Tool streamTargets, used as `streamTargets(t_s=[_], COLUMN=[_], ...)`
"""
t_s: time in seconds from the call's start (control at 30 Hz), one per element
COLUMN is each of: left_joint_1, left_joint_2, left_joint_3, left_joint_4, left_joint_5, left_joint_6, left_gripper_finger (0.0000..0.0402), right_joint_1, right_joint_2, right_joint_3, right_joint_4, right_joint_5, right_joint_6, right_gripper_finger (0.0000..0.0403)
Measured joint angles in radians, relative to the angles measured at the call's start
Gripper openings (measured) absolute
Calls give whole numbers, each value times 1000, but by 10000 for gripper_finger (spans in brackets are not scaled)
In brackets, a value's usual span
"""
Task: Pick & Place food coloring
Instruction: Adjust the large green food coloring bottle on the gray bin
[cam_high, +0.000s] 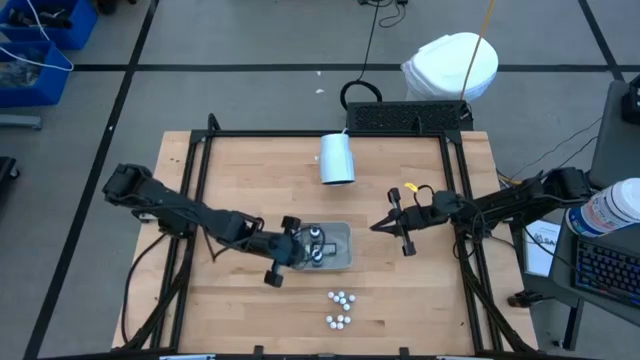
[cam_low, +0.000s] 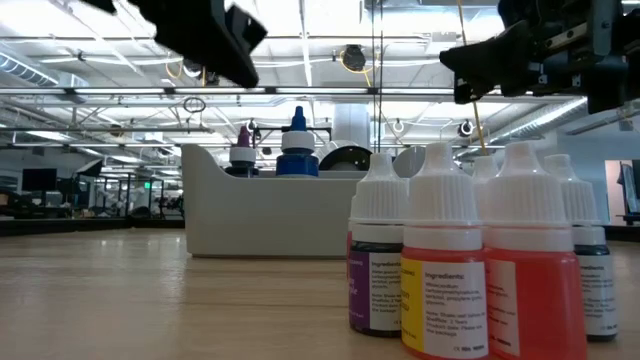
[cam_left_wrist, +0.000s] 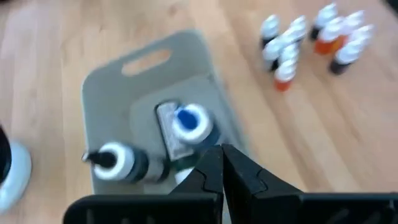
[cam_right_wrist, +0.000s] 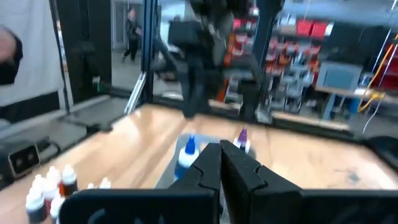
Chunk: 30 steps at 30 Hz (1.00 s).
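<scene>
A: Where does the left gripper (cam_high: 312, 248) stand?

B: Over the grey tray (cam_high: 343, 232), near the table's middle. In its wrist view the fingers meet at the tips with nothing between them, so it is clenched and empty. Two bottles stand in the tray already, one with a blue tip (cam_left_wrist: 189, 122), one with a dark tip (cam_left_wrist: 112, 160).

A: And the rest of the food coloring?

B: A cluster of small white-capped bottles (cam_high: 339, 308) on the bare wood, nearer the front edge than the tray, well apart from both grippers.

A: The right gripper (cam_high: 380, 226)?

B: It hangs just beside the tray, pinched closed too, holding nothing.

A: So what makes the next pick go well?

B: I'd judge the left arm should rise clear of the tray's wall, spread its fingers before coming down, and take an outer bottle of the cluster by its cap. They stand nearly touching, so a careless approach could topple its neighbours.
</scene>
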Motion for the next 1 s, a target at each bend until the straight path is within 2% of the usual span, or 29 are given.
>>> streamTargets(t_s=[0.07, 0.13, 0.27, 0.37, 0.5, 0.63, 0.73, 0.87, 1.0], left_joint_1=[-26, -50, -89, -111, -144, -174, -199, -221, -241], left_joint_2=[0, -5, -33, -49, -51, -51, -51, -51, -51], left_joint_3=[21, 45, 33, 0, -32, -85, -109, -131, -135], left_joint_4=[-3, -38, -118, -122, -105, -28, -5, -8, -5], left_joint_5=[-19, -56, -146, -169, -165, -187, -214, -235, -236], left_joint_6=[1, -7, -85, -148, -204, -213, -221, -257, -273], left_gripper_finger=[16, 18, 4, 11, 7, 8, 16, 16, 4], right_joint_1=[7, 24, 97, 145, 185, 200, 197, 192, 177], right_joint_2=[-6, -6, 41, 99, 206, 364, 488, 605, 667], right_joint_3=[48, 140, 392, 535, 659, 760, 823, 876, 904], right_joint_4=[-124, -346, -870, -1060, -1090, -1090, -1089, -1098, -1094], right_joint_5=[2, 18, 162, 214, 210, 226, 302, 339, 337], right_joint_6=[9, 19, 7, -22, -66, -77, -47, -34, -34], right_gripper_finger=[0, 0, 0, 0, 21, 76, 123, 166, 186])
